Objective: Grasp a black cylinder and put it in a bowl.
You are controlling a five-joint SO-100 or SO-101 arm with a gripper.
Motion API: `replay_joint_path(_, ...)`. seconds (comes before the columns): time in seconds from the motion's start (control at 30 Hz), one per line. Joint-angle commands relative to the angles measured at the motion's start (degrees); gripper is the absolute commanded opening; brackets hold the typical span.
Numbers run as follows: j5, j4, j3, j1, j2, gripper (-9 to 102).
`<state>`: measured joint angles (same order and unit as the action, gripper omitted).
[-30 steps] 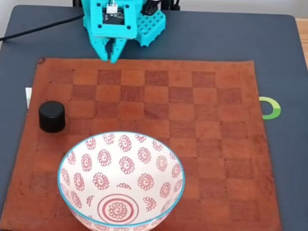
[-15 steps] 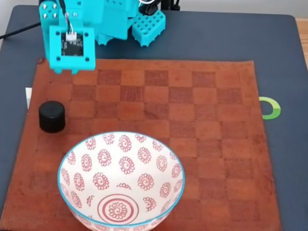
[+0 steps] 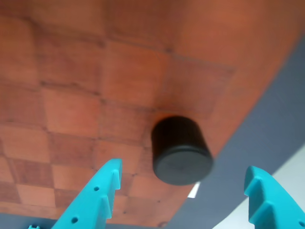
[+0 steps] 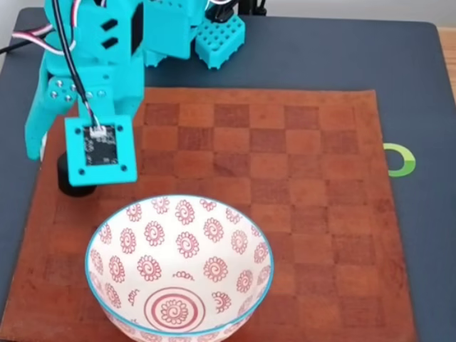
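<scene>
The black cylinder (image 3: 181, 151) stands upright on the brown checkered mat near its edge, a short matte cap with a flat top. In the wrist view my teal gripper (image 3: 183, 168) is open, one toothed finger (image 3: 97, 198) to the cylinder's left and the other (image 3: 267, 200) to its right, neither touching it. In the fixed view the arm's wrist covers most of the black cylinder (image 4: 71, 188), and the gripper (image 4: 63, 165) hangs over it. The white bowl (image 4: 114, 242) with red spirals and a blue rim sits at the front, just right of the cylinder.
The checkered leather mat (image 4: 285, 178) lies on a dark table (image 4: 413, 85). A green ring (image 4: 400, 159) sits off the mat's right edge. The teal arm base (image 4: 217, 39) stands at the back. The mat's left edge runs close beside the cylinder.
The arm swung from the back of the mat to the left and dropped forward over the cylinder. The jaws, earlier close together, now stand wide apart around it.
</scene>
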<state>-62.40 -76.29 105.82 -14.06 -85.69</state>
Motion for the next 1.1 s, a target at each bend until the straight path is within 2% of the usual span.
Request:
replay_joint_path(0.0,-0.5,0.4,-2.4,0.2,0.6,32)
replay_joint_path(0.4,-0.6,0.5,-2.4,-0.6,4.7,31)
replay_joint_path(0.6,-0.6,3.3,-2.3,-0.6,5.4,31)
replay_joint_path(1.07,-0.3,2.5,-1.4,-2.5,5.4,31)
